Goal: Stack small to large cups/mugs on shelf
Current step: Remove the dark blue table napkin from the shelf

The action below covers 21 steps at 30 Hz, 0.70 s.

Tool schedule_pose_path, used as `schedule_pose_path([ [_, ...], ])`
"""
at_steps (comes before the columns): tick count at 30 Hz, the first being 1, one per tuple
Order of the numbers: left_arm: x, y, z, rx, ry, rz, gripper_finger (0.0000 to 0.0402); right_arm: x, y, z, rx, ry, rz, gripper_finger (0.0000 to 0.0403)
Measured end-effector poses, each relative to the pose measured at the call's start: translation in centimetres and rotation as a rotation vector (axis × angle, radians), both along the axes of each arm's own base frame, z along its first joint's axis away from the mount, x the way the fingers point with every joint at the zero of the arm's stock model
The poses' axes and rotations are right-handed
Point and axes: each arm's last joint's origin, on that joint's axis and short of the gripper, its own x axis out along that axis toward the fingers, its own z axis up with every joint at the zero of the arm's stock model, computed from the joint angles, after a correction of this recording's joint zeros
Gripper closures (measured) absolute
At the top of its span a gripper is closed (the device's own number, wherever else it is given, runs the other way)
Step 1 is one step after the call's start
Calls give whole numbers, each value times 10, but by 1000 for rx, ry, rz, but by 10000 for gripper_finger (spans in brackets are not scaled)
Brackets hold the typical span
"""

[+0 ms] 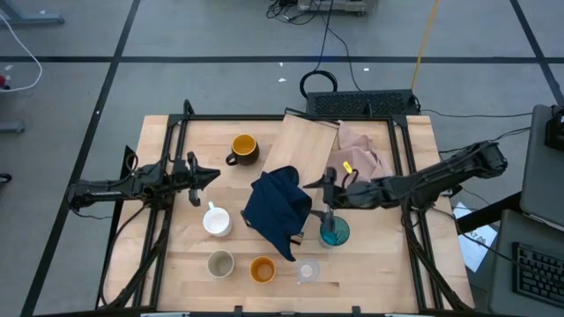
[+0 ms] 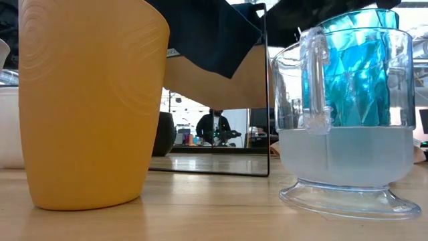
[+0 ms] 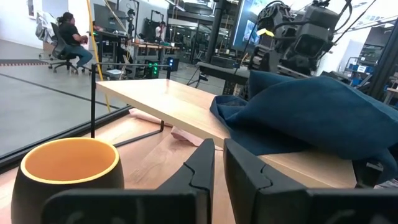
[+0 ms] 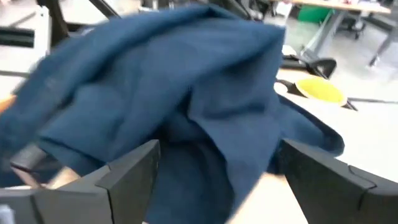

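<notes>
1. Looking down in the high view, the shelf [image 1: 304, 145] lies tilted at upper centre with a navy cloth [image 1: 278, 208] draped over its lower end and a pink cloth [image 1: 359, 155] just right of it. The left gripper [image 1: 211, 175] sits left of centre, fingers nearly together, holding nothing. The right gripper [image 1: 314, 186] reaches in from the right, fingers spread wide against the navy cloth, gripping nothing I can make out. The dark mug [image 1: 242, 150] stands upper centre-left, the white mug [image 1: 217, 220] below it, and the beige cup [image 1: 220, 262], orange cup [image 1: 262, 269] and clear glass [image 1: 307, 271] line the bottom. The teal tumbler [image 1: 334, 232] stands lower right of centre.
2. Low view: orange cup [image 2: 87, 100] fills the left, clear glass [image 2: 348, 120] the right.
3. Left wrist view: dark mug [image 3: 68, 171] at lower left.
4. Right wrist view: navy cloth [image 4: 174, 87] fills the frame.
</notes>
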Motion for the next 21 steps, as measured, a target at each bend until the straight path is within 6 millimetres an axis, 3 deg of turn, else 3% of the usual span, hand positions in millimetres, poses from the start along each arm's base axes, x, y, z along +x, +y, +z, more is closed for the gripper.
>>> schedule_pose_path([
  [21,0,0,0,0,1,0,364,11,-13,-17,30,63,-18,88],
])
